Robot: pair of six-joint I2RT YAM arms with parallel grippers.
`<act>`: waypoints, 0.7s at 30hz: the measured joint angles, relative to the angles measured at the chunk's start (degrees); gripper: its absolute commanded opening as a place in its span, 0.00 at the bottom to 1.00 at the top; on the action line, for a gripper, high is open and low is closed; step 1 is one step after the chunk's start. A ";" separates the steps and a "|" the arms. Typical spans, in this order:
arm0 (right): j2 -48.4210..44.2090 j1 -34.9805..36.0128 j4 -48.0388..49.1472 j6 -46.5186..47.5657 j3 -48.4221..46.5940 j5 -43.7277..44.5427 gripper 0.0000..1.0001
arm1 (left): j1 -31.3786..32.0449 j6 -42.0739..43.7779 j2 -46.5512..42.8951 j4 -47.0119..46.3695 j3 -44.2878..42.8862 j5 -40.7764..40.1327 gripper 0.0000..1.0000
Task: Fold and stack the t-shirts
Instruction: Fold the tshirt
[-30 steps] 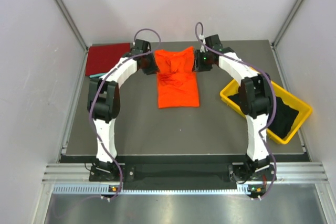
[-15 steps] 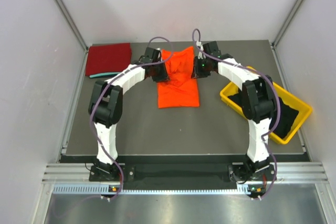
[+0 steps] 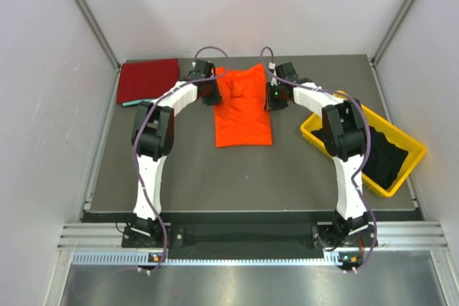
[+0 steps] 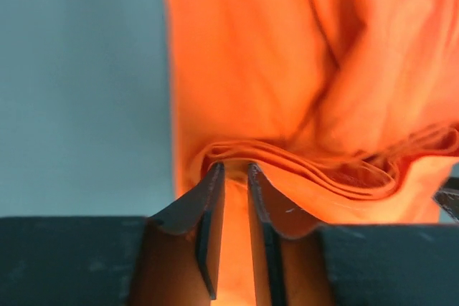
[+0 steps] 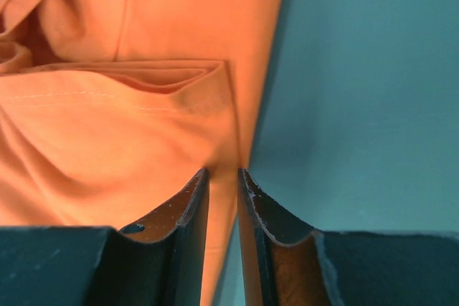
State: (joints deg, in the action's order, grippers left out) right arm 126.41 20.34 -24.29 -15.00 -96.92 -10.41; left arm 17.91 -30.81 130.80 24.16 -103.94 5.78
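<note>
The left gripper (image 4: 234, 169) and right gripper (image 5: 222, 173) are each slightly open at a side edge of the orange shirt (image 3: 244, 116), which lies centred toward the back of the table (image 3: 186, 170); an uneven pull may slip layers free and skew the fold.

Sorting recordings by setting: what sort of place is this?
Probably a lab robot cell, not a home: a dark table boxed in by plain white panels on metal framing, robot arms bolted to an aluminium rail at its near edge. The orange t-shirt and yellow bin look like props.

Soft matt cloth orange shirt (image 3: 244, 109), glossy plastic yellow bin (image 3: 312, 132), matt grey table (image 3: 215, 170)
</note>
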 measured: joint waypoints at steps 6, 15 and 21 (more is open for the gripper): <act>0.00 -0.28 -0.35 1.05 -0.33 -0.24 0.31 | -1.44 2.34 -0.48 0.07 0.15 -0.22 0.38; 0.00 -0.98 -1.05 3.74 -4.74 -4.17 0.38 | -1.36 6.97 -3.04 1.29 1.11 1.75 0.38; 1.09 -1.31 -1.42 5.57 -7.58 -5.66 0.40 | -1.33 7.89 -3.74 3.02 2.82 1.66 0.42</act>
State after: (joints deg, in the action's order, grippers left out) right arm 127.50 19.03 -25.71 -9.43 -104.51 -16.08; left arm 16.58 -22.92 127.07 27.18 -101.12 7.44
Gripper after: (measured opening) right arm 0.393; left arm 0.409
